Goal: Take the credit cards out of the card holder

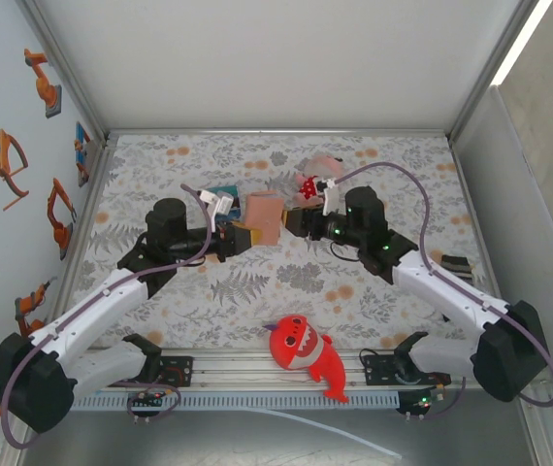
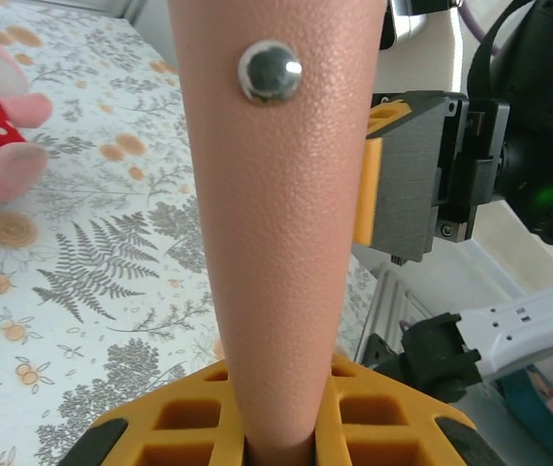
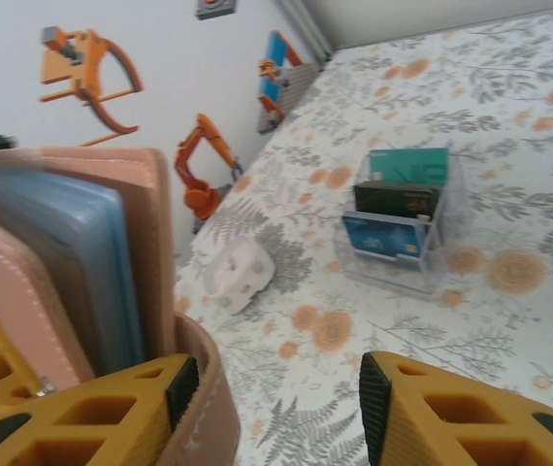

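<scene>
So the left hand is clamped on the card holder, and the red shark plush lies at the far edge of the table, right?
Not quite. The left hand is clamped on the card holder, but the red shark plush lies at the near edge of the table, not the far one. The top external view shows it.

White arms (image 1: 92,311), black joints (image 1: 168,221), purple cables (image 1: 393,165)
</scene>
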Action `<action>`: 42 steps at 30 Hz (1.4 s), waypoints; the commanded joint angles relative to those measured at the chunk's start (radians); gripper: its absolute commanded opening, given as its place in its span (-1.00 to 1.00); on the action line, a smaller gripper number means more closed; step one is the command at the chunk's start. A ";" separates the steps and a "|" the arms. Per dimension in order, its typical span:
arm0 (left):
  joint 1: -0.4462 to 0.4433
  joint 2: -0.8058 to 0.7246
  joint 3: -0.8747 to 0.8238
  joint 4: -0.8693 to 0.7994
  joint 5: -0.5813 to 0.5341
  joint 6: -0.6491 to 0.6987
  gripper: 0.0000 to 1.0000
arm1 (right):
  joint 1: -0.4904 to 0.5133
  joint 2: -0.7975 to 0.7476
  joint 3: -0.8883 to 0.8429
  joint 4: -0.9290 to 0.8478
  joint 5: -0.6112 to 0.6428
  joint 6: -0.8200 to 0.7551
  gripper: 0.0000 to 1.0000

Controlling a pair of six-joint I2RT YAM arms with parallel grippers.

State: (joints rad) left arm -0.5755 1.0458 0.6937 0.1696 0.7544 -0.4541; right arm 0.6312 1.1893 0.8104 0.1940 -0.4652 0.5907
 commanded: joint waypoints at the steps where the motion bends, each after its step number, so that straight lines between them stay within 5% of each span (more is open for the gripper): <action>1: -0.006 -0.025 0.043 0.065 0.080 0.007 -0.82 | -0.003 -0.036 -0.007 0.114 -0.113 0.004 -0.05; 9: -0.007 -0.023 0.039 0.124 0.129 -0.008 -0.82 | -0.002 -0.021 -0.023 0.193 -0.219 0.017 -0.07; 13: -0.009 -0.031 0.031 0.175 0.157 -0.024 -0.81 | -0.002 0.004 -0.028 0.242 -0.269 0.036 -0.24; 24: -0.007 -0.019 0.020 0.223 0.113 -0.057 -0.79 | -0.002 0.050 -0.057 0.435 -0.405 0.118 -0.41; 42: -0.005 0.037 0.030 0.257 0.100 -0.100 -0.51 | 0.013 0.036 -0.029 0.321 -0.390 0.073 -1.00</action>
State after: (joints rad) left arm -0.5694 1.0664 0.7010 0.3584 0.8761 -0.5407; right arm 0.5919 1.2285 0.7658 0.5941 -0.7670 0.7044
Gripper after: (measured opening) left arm 0.231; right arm 0.074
